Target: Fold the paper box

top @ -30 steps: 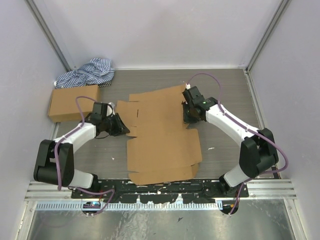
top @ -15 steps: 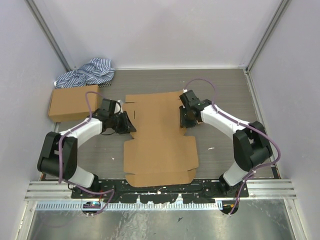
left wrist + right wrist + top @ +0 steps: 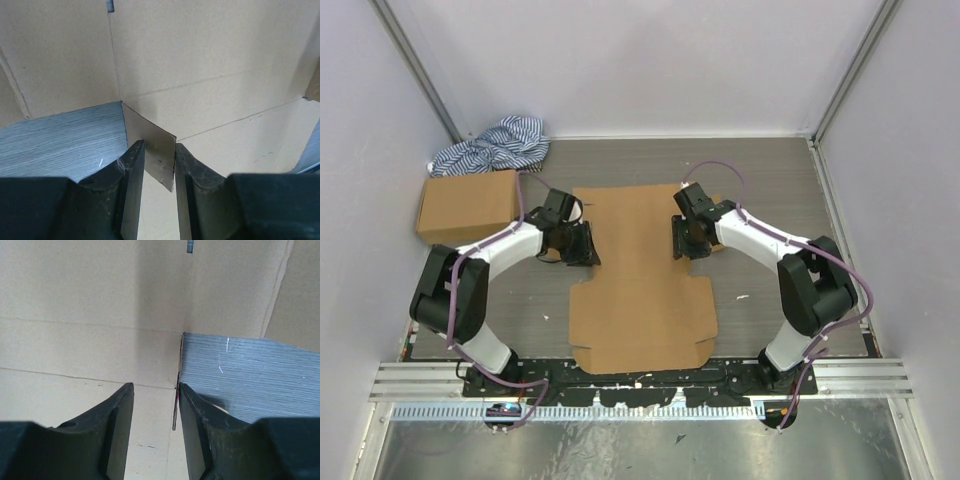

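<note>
The paper box (image 3: 638,285) is a flat brown die-cut sheet in the middle of the table, its side flaps at the far half raised. My left gripper (image 3: 582,243) is at its left side flap. In the left wrist view the fingers (image 3: 155,146) stand slightly apart with the upright flap (image 3: 148,131) between them. My right gripper (image 3: 682,238) is at the right side flap. In the right wrist view its jaws (image 3: 156,386) are apart, and the flap's thin edge (image 3: 175,412) rests against the right finger.
A smaller ready-made brown cardboard box (image 3: 467,205) sits at the left, with a blue-striped cloth (image 3: 495,145) behind it. Pale walls enclose the grey table (image 3: 770,190) on three sides. A metal rail (image 3: 640,385) runs along the near edge.
Both grippers moved inward toward each other. The sheet turned from tilted to square with the table, and its far side flaps went from flat to upright between the fingers.
</note>
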You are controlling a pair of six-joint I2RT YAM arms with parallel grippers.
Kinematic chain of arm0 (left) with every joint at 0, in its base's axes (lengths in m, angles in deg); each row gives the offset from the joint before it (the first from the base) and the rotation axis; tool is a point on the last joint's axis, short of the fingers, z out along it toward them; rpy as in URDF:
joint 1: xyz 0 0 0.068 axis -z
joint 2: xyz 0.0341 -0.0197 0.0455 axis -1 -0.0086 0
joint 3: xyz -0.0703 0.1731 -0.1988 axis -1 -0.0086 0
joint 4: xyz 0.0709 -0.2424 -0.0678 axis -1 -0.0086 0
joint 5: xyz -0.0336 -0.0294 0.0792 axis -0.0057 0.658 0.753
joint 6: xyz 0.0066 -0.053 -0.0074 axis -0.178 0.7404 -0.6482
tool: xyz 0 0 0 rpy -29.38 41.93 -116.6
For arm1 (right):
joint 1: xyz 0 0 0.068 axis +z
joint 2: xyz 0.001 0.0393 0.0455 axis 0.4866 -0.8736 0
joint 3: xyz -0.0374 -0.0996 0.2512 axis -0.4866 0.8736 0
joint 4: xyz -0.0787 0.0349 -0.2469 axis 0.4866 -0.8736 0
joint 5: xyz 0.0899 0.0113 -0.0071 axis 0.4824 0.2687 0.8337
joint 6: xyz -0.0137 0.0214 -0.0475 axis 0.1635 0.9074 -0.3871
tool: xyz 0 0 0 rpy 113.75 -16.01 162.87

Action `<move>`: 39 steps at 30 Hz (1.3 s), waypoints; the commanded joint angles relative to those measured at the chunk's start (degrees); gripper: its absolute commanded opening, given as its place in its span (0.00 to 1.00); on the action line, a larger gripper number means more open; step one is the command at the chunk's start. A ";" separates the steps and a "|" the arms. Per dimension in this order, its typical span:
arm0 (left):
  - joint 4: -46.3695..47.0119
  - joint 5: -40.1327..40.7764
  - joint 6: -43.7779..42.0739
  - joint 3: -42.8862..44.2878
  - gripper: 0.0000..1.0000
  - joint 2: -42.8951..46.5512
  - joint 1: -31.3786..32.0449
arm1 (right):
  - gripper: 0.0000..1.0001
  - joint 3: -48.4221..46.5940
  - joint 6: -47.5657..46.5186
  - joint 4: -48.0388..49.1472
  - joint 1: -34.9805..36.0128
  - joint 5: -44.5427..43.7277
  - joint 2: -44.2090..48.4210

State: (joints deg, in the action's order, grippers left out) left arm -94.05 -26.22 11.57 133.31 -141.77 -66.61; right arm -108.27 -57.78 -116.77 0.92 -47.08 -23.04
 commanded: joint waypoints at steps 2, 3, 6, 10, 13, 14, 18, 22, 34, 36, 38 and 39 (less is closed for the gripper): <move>-0.34 1.04 0.69 1.00 0.37 -0.21 1.71 | 0.47 -1.84 0.10 2.45 0.45 1.42 -0.23; -0.09 1.00 0.94 1.25 0.37 -0.44 1.98 | 0.47 -1.90 0.02 2.67 0.52 1.65 -0.56; 0.38 0.75 1.59 2.31 0.37 -1.69 2.68 | 0.47 -2.79 -0.08 3.18 0.83 2.66 -1.93; 0.05 1.21 1.97 3.89 0.37 -3.16 3.83 | 0.47 -4.05 0.07 3.28 1.79 2.92 -4.44; -0.02 1.44 2.36 4.69 0.37 -4.08 4.39 | 0.47 -4.27 0.39 3.72 2.04 3.05 -6.36; -0.01 1.48 2.54 4.89 0.37 -4.39 4.55 | 0.47 -4.17 0.48 4.10 2.04 3.08 -7.05; -0.78 1.72 2.69 5.73 0.38 -5.78 5.03 | 0.48 -3.33 1.09 5.51 2.11 3.74 -10.08; -2.76 1.99 2.36 6.65 0.39 -5.78 5.30 | 0.48 -2.31 1.70 6.70 2.10 4.18 -12.87; -3.94 2.05 2.95 9.27 0.40 -7.02 6.57 | 0.48 -2.01 2.47 7.40 2.08 4.57 -11.33; -3.48 2.54 3.51 9.38 0.39 -9.14 6.79 | 0.48 -2.10 2.39 7.44 2.12 4.74 -11.54; -3.43 2.94 3.94 9.29 0.39 -11.44 6.81 | 0.48 -2.05 2.41 7.41 2.13 4.84 -11.50; -3.29 3.35 4.06 9.17 0.39 -12.36 6.88 | 0.48 -1.97 2.42 7.45 2.13 4.84 -11.42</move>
State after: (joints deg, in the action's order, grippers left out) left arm -97.64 -23.88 14.52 141.62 -150.03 -60.10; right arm -110.76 -56.21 -111.83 2.61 -43.47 -32.78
